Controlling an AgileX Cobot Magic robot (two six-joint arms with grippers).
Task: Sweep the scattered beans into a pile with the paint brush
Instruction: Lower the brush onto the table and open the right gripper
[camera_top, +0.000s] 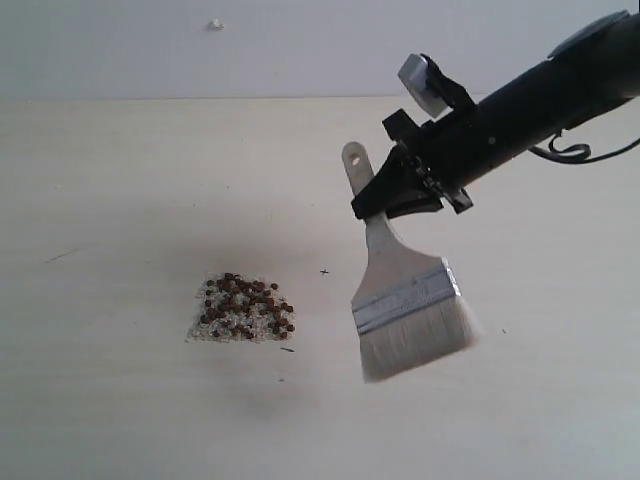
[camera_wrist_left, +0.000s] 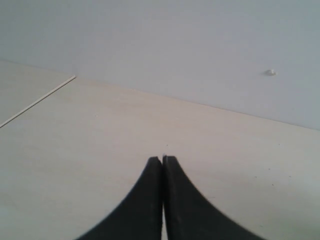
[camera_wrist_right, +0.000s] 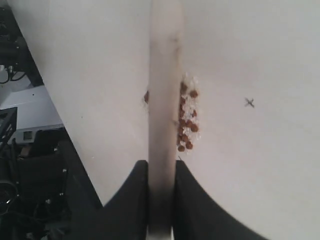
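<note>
**A:** Counting from the exterior view: how many of each?

**B:** One paint brush (camera_top: 410, 300) and one heap of beans (camera_top: 245, 307). There are dozens of reddish-brown beans, too many to count singly, mixed with pale crumbs. One small cross mark (camera_top: 324, 271) sits on the worktop (camera_top: 120, 200), between the heap and the brush.

**A:** And the pincer there?

**B:** The right pincer (camera_top: 385, 205) is clenched around the wooden handle, just below its holed end. The brush hangs to the right of the beans and apart from them, with its bristles toward the near edge. I cannot tell whether the bristles touch the worktop.

**A:** The left wrist view?

**B:** One left pincer (camera_wrist_left: 163, 160), its two dark fingers pressed together tip to tip over bare worktop, grasping nothing.

**A:** The right wrist view?

**B:** Two black fingers (camera_wrist_right: 135, 200) squeeze the pale handle between them, and the gap is only as wide as the handle. The handle runs away from the camera and covers the middle of the heap. Most of the visible beans lie on the side toward the cross mark, and one or two show at the other edge.
</note>
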